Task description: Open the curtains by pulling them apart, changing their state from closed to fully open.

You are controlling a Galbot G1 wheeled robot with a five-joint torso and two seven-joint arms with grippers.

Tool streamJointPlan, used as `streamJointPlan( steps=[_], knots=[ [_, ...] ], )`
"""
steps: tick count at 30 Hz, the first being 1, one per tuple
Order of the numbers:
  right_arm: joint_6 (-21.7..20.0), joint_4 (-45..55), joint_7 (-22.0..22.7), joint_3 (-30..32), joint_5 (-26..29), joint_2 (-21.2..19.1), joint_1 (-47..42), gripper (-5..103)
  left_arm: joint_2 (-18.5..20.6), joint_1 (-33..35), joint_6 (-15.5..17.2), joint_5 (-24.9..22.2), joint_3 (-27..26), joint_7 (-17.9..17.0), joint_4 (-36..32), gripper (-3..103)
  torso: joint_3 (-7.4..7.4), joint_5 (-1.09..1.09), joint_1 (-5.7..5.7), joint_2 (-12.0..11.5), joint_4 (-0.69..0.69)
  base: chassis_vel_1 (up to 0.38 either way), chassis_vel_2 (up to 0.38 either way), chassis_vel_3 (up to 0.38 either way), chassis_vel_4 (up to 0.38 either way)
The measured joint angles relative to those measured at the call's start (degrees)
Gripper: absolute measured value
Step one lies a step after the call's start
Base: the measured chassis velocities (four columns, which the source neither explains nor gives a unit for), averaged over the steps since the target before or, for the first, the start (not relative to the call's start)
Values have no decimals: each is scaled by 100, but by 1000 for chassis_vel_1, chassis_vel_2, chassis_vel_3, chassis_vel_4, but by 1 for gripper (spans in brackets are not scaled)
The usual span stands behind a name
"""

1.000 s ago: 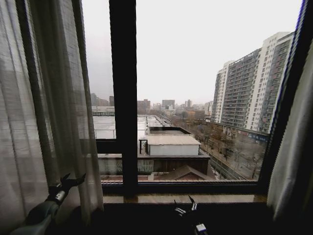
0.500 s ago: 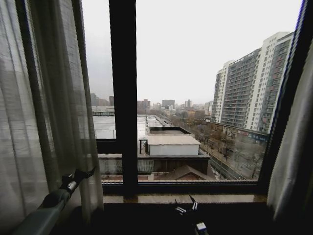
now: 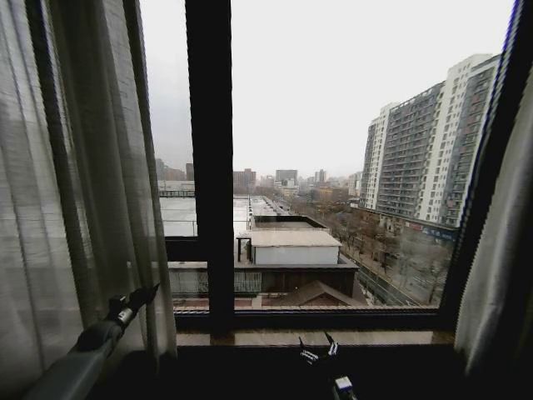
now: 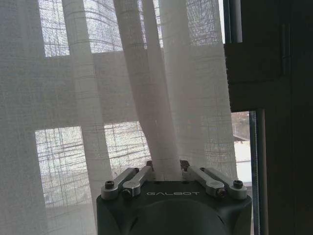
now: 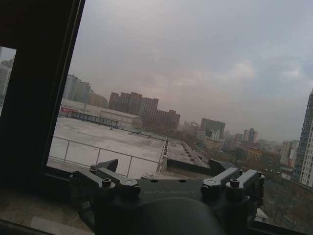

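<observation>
1. The sheer white, loosely woven curtains (image 3: 92,167) hang bunched at the window's left side; another panel (image 3: 500,275) hangs at the right edge.
2. The left pincer (image 4: 166,171) is clamped on a pleated fold of the left panel.
3. The right pincer (image 3: 321,348) rests low before the wooden sill (image 3: 375,337), fingers spread, holding nothing.

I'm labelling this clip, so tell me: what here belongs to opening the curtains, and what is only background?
Belongs to the job:
- left curtain
- right curtain
- left gripper, shut on a fold of the left curtain
- right gripper, low by the sill, fingers open

Only background:
- black window frame bar
- window sill
- buildings outside
</observation>
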Motion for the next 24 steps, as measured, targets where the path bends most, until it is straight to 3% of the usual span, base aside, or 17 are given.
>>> streamJointPlan(
  steps=[1,4,7,24],
  knots=[
    [0,0,0,0,0,0,0,100,0,0,0,0,0,0,0,19,0,0,0,0,0,0,0,0,0],
    [-2,14,1,0,3,0,0,100,0,56,4,6,-42,-1,-60,3,0,1,0,0,-1,0,0,0,0],
    [-3,21,1,1,5,0,0,100,-1,108,9,9,-75,-5,-108,1,0,0,0,0,-1,0,0,0,0],
    [-5,136,9,-48,35,0,35,100,-105,667,34,155,-553,-45,-427,0,0,1,0,0,-1,0,0,0,0]
  ],
)
